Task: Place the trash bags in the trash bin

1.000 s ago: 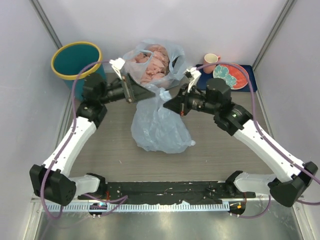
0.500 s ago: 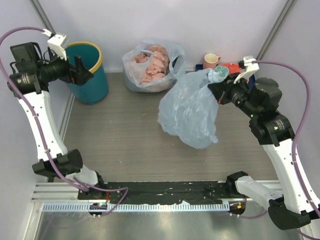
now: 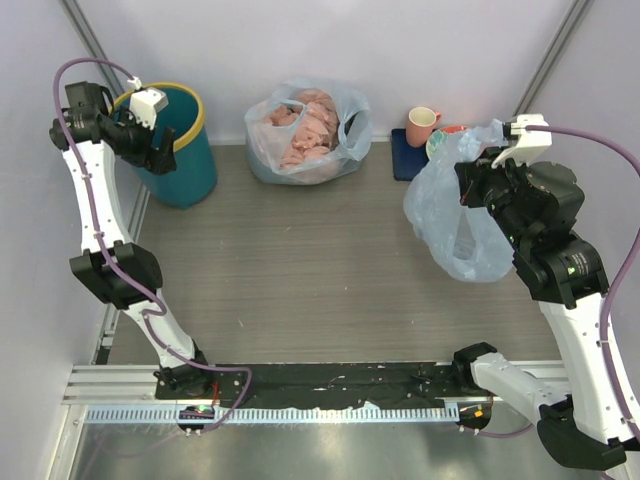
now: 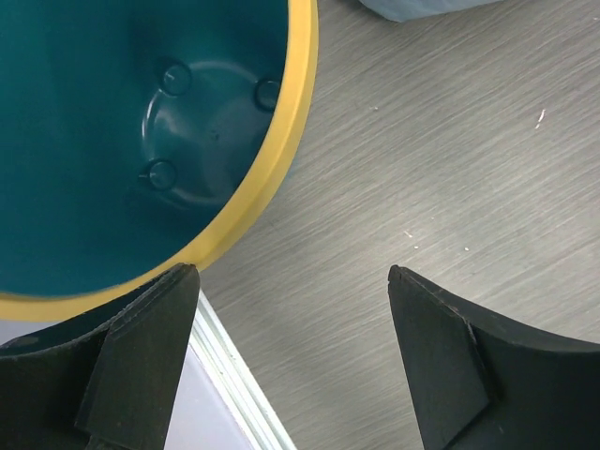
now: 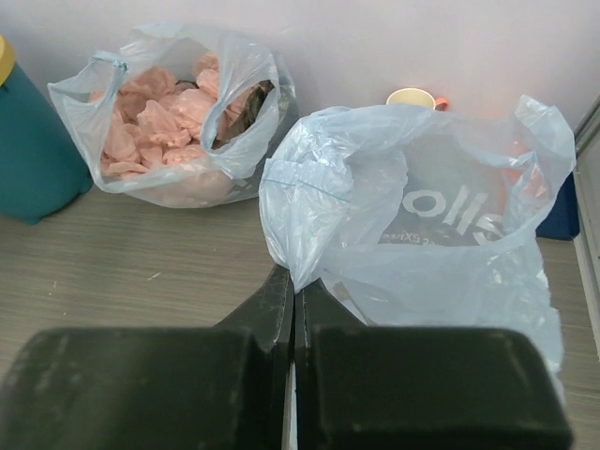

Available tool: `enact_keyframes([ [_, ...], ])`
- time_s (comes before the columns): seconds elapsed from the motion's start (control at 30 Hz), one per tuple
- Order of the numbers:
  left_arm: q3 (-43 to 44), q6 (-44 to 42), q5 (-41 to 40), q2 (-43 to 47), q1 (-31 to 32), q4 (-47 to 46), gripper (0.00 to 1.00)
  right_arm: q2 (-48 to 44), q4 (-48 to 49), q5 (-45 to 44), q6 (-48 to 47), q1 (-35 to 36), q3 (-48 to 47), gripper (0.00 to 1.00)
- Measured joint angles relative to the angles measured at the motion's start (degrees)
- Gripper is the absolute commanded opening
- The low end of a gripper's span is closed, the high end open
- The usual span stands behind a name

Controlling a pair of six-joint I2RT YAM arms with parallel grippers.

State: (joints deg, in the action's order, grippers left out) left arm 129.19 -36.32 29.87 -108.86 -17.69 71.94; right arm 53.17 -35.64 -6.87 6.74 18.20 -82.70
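The trash bin [image 3: 190,150] is a teal bucket with a yellow rim, standing at the far left. My left gripper [image 3: 160,158] is open and empty beside its near rim. In the left wrist view the bin's empty inside [image 4: 131,122] shows above my open gripper [image 4: 291,272]. My right gripper [image 3: 468,192] is shut on the light-blue trash bag [image 3: 450,225] and holds it hanging at the right. In the right wrist view my gripper [image 5: 293,281] pinches a fold of the bag [image 5: 422,234].
A clear whitish bag of pink lumps [image 3: 305,130] sits at the back centre, also in the right wrist view [image 5: 178,122]. A pink mug [image 3: 422,125] and a blue mat [image 3: 408,160] lie behind the held bag. Walls close both sides.
My right gripper has carried the blue bag further right. My left gripper has shifted to the bin's near rim and now points down.
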Motion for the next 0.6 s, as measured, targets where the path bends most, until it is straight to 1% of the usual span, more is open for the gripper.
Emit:
enact_keyframes([
  [0.03,0.0,-0.5,-0.31,-0.09,0.11,-0.28,0.86,-0.02,-0.2,-0.35,-0.13,0.0,0.02,0.01],
  [0.17,0.09,-3.02,-0.55,-0.72,0.55,-1.22,0.81,-0.02,-0.33,-1.25,-0.59,-0.02,0.02,0.01],
  [0.4,0.85,-8.13,-0.37,-5.84,1.09,-0.55,0.79,0.0,-0.81,-1.6,-0.83,-0.04,0.02,0.01],
  [0.5,0.81,-9.51,-0.04,-6.82,1.18,0.2,0.77,0.0,-0.98,-1.55,-0.83,-0.04,0.04,0.01],
  [0.6,1.36,-11.63,1.6,-6.45,1.18,2.27,0.77,-0.02,-1.27,-1.51,-0.85,-0.04,0.04,0.01],
])
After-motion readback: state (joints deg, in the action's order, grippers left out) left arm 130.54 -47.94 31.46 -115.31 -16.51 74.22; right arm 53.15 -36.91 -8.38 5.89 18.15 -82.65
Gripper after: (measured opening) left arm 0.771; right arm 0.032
